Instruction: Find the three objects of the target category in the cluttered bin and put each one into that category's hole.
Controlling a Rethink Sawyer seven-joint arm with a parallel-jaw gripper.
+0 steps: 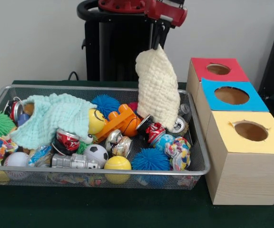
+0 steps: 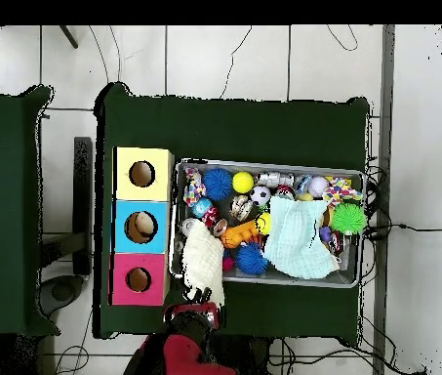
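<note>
Front view first: I see my gripper [image 1: 157, 46] up high, pinched tight on the top of a cream cloth [image 1: 158, 88]. The cloth hangs down long, and its bottom end dips into the far right corner of the bin [image 1: 99, 172]. The bin sits on the green table [image 1: 127, 209] and is full of stuff. I can pick out a mint cloth [image 1: 53, 118] lying over the left side, a yellow smiley ball [image 1: 96, 120] just beside it, an orange toy [image 1: 122, 121], crushed cans [image 1: 68, 140], a soccer ball [image 1: 96, 153], a plain yellow ball [image 1: 117, 164] and a blue spiky ball [image 1: 151, 159]. To the right of the bin stand three wooden boxes, touching in a row: red top [image 1: 218, 70] farthest, blue top [image 1: 232, 96] in the middle, yellow top [image 1: 251, 131] nearest. Each has a round hole.

Overhead view next: here the boxes sit on the left of the bin [image 2: 269, 281], and I look straight down into the holes. The cream cloth [image 2: 204, 259] reaches over the bin's rim toward my red arm [image 2: 187, 350]. I can see the fingers from here. A green spiky ball [image 2: 346, 217] shows clearly inside the bin at its right end.
</note>
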